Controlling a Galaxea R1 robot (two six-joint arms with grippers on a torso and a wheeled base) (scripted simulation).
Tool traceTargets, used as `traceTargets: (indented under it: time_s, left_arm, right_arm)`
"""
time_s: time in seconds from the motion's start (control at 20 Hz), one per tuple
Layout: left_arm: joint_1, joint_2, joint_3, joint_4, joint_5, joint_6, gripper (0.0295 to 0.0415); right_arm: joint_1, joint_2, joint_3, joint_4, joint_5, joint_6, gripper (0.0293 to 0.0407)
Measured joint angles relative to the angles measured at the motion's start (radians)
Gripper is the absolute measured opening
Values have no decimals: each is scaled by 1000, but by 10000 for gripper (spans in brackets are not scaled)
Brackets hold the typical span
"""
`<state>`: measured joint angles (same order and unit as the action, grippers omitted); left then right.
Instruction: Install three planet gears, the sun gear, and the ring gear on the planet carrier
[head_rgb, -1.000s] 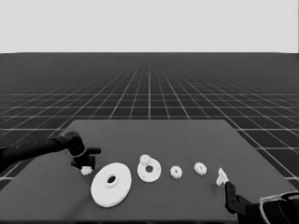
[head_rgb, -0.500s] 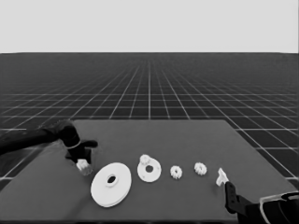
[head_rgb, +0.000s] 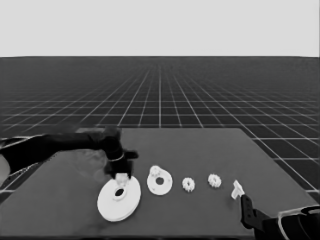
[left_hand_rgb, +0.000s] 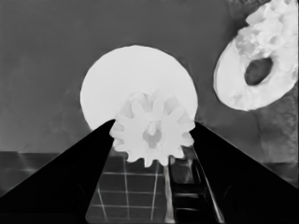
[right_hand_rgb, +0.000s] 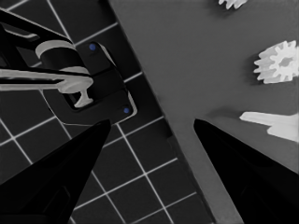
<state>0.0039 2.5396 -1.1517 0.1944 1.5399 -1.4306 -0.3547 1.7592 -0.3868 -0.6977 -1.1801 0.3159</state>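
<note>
Transport of one small white toothed planet gear (left_hand_rgb: 152, 134) is under way: a second ago the left gripper (head_rgb: 121, 173) stood at the table's left end over that gear; it now hangs above the larger white flat round part (head_rgb: 118, 200), with the gear clamped between its two black fingers (left_hand_rgb: 70, 177). The gear is therefore lifted clear of the dark table (head_rgb: 210, 150) and has travelled toward the middle.

The destination, judged from the task, is the smaller white round part with a dark centre hole (head_rgb: 160, 183), which lies just right of the larger one and already bears one gear (head_rgb: 155, 171) at its far rim. Two more gears (head_rgb: 188, 184) (head_rgb: 214, 181) and a thin white piece (head_rgb: 237, 189) lie farther right.

The left arm reaches in low from the left edge. The right gripper (right_hand_rgb: 149, 140) waits parked at the near right corner, fingers apart, empty.
</note>
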Motion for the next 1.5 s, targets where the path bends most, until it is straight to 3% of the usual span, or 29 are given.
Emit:
traceTargets:
  time_s: [0.1,0.2,0.4,0.5,0.6,0.9,1.0,1.05,1.4,1.5]
  left_arm:
    - [4,265,-122,-3,22,-99,312]
    - [6,354,-203,-5,23,-100,312]
    - [6,392,-248,-6,23,-95,312]
    - [119,405,-305,106,8,-55,312]
    - [158,412,-335,142,-4,-35,312]
    - [175,416,-351,160,-10,-25,312]
    - [175,416,-352,161,-11,-24,372]
    - [176,416,-352,161,-11,-24,381]
    - [176,416,-352,161,-11,-24,385]
    - [70,399,-275,57,19,-78,385]
  right_arm:
    - [0,0,0,0,0,0,385]
    - [0,0,0,0,0,0,385]
    - [0,0,0,0,0,0,385]
    - [0,0,0,0,0,0,385]
    - [0,0,0,0,0,0,385]
    - [0,0,0,0,0,0,385]
    - [0,0,0,0,0,0,385]
    - [0,0,0,0,0,0,385]
    - [0,0,0,0,0,0,385]
    - [0,0,0,0,0,0,385]
